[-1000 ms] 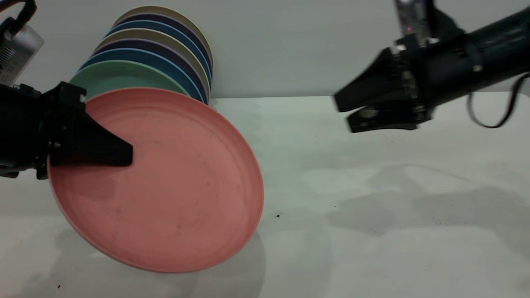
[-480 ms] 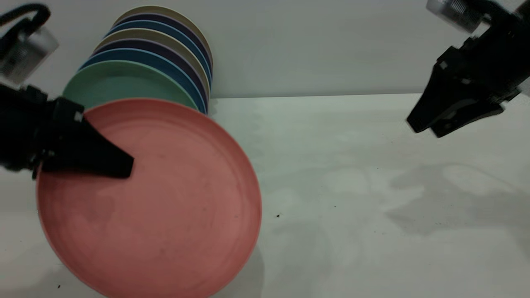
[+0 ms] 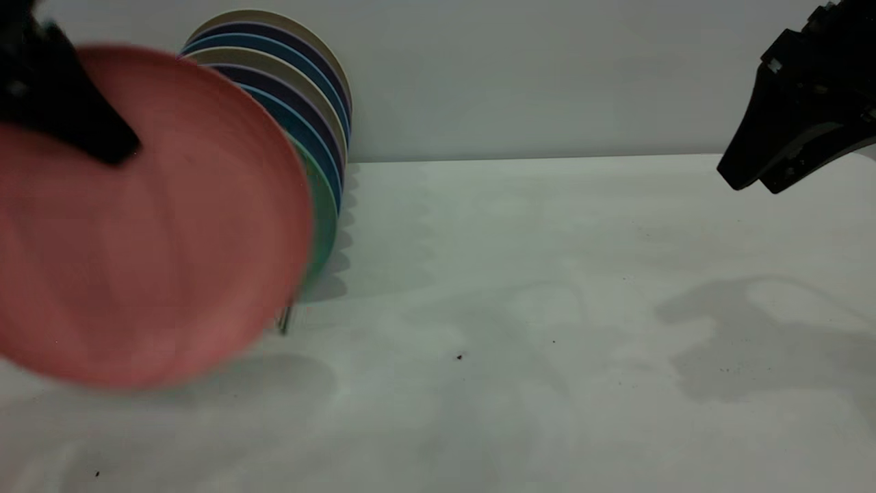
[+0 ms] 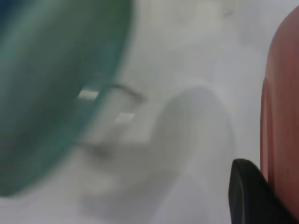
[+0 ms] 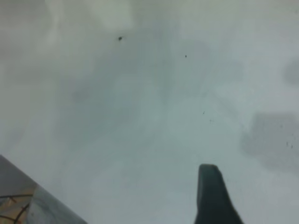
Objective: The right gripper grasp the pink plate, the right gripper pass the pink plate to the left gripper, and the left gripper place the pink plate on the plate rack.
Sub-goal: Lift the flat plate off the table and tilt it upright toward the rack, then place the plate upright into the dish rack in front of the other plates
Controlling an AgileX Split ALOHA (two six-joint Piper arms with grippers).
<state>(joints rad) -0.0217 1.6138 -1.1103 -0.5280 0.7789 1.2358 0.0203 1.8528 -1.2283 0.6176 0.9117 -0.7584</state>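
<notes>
The pink plate [image 3: 144,219] is at the left of the frame, in front of a row of plates [image 3: 301,109] standing on the tabletop [image 3: 547,308]. The left hand [image 3: 102,140] grips its upper left part. The right hand [image 3: 753,179] is far off, upper right.

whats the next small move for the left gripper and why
Probably bring the pink plate up over the free slot of the rack, in front of the green plate. The left gripper holds it upright beside that plate, above the table. The right gripper is parked far right.

Matte plastic pink plate [image 3: 150,219]
</notes>
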